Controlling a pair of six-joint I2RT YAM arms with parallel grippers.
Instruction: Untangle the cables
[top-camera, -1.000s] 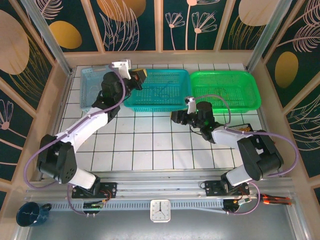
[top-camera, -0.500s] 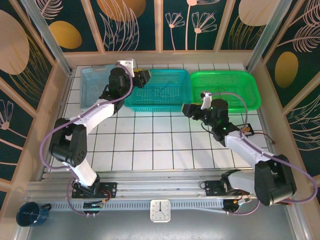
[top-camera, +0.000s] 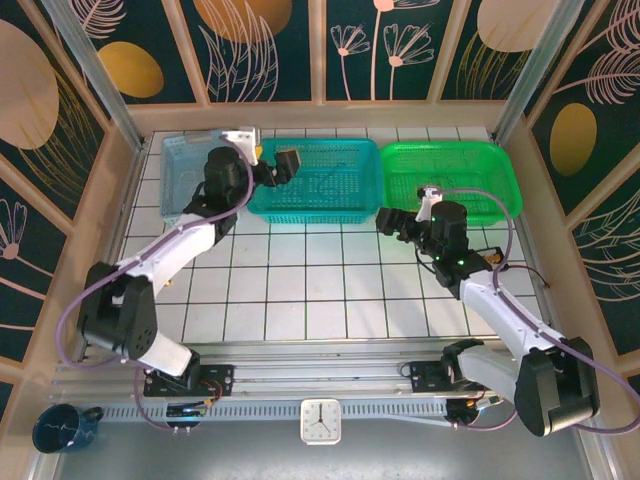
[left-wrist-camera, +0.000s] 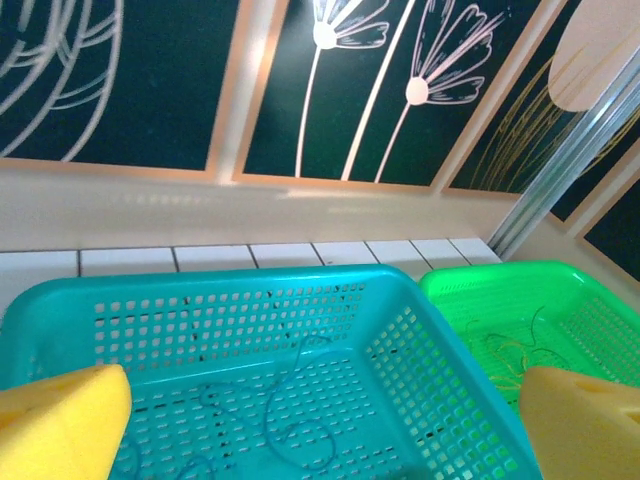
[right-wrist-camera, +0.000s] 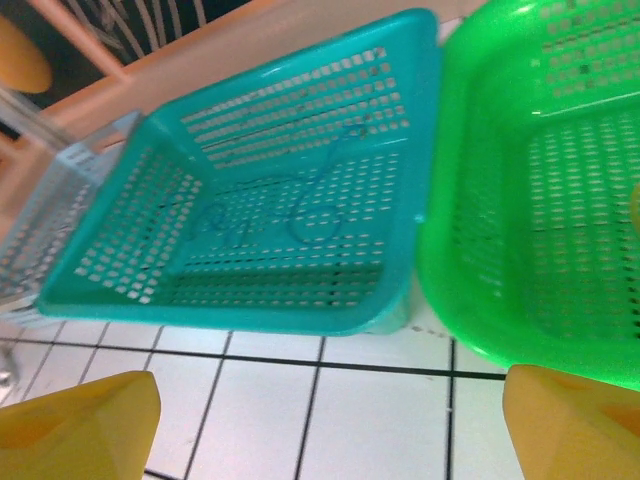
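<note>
One blue cable (left-wrist-camera: 268, 418) lies in loose loops on the floor of the teal basket (left-wrist-camera: 200, 290). A yellowish cable (left-wrist-camera: 510, 350) curls in the green basket (left-wrist-camera: 470, 285) just beside it. Over the teal basket's left rim hovers the left gripper (top-camera: 270, 150), jaws spread wide, holding nothing. The right gripper (top-camera: 405, 207) hangs above the bench (top-camera: 300, 280) before the two baskets' adjoining corners, jaws wide too and holding nothing. Open tiles lie nearer the arms.

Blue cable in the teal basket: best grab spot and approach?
I'd take the blue cable at its open loop near the middle of the teal basket, coming straight down: it lies flat on the floor, and the walls block any sideways approach.
</note>
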